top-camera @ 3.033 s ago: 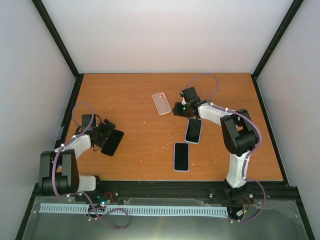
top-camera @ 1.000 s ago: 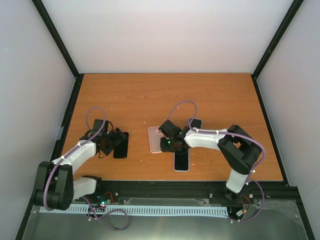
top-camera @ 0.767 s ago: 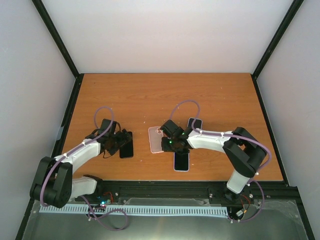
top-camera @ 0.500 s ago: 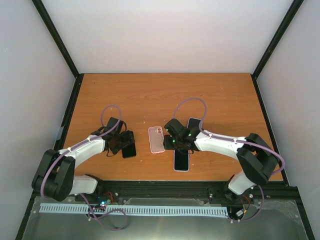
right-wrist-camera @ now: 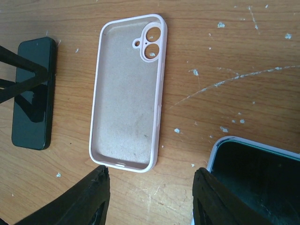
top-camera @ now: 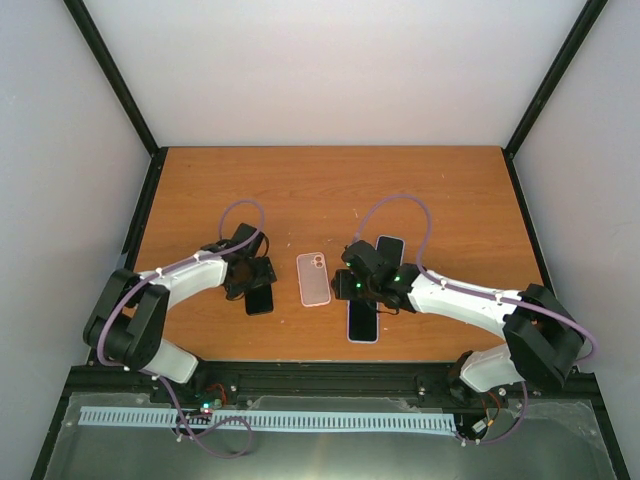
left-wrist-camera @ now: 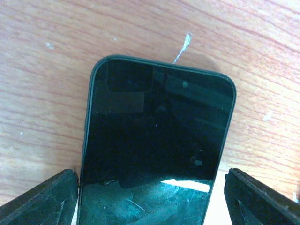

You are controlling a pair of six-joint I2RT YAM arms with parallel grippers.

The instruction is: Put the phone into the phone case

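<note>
Black phone: flat on the wooden table, screen up, left of centre, not in the case. Left fingers straddle its far half, spread wide, one on each long edge. The one on the left of the wrist view sits against the edge. The other shows a sliver of gap, so no clamp is seen.

Pink phone case: just right of the black phone, apart from it, open side up, camera holes at the far end, nothing inside.

Right fingers: released, parted, nothing between them, hovering just right of the case.

Second phone, pale-edged, lies near the right arm. A third phone is partly hidden behind that arm.
</note>
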